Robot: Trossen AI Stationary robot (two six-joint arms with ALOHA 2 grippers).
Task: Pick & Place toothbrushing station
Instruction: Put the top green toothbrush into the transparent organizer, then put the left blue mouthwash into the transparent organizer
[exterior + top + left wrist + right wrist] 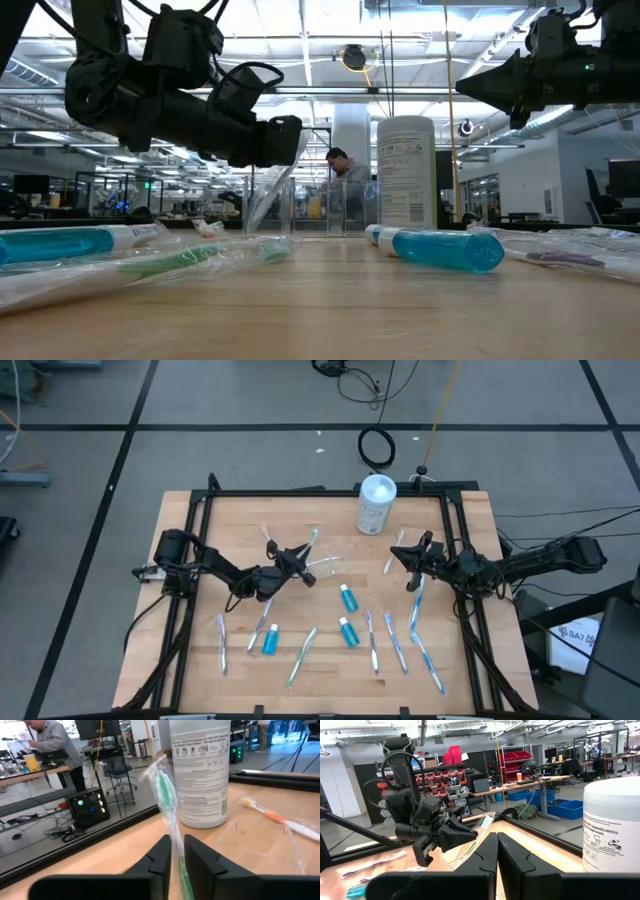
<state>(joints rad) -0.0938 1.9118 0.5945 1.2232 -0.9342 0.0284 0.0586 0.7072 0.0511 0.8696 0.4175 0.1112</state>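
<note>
A green toothbrush (pixel 165 787) in a clear wrapper stands tilted between the fingers of my left gripper (pixel 296 559), left of the table's middle. Its head points up toward the white wipes canister (pixel 377 503) at the far edge. A clear container (pixel 300 205) stands just beyond the gripper. My right gripper (pixel 413 554) hovers shut and holds nothing right of the middle, above a wrapped toothbrush (pixel 416 600). Blue mouthwash bottles (pixel 348 597) and several more wrapped toothbrushes lie flat on the near half of the table. My left gripper pinches the wrapped green toothbrush by its handle (pixel 176 852), below the head, between its two fingers. The fingers (pixel 162 857) reach in level from the table's left and lie across the brush. The brush stands tilted, head up. Its wrapper (pixel 262 200) hangs below the gripper toward the table.
A black frame (pixel 330 492) rims the wooden table. An orange toothbrush (pixel 280 819) lies near the canister. Mouthwash bottles (pixel 269 640) and wrapped brushes (pixel 222 643) crowd the near half. Bare wood shows between the grippers at the far middle. A person is in the room beyond.
</note>
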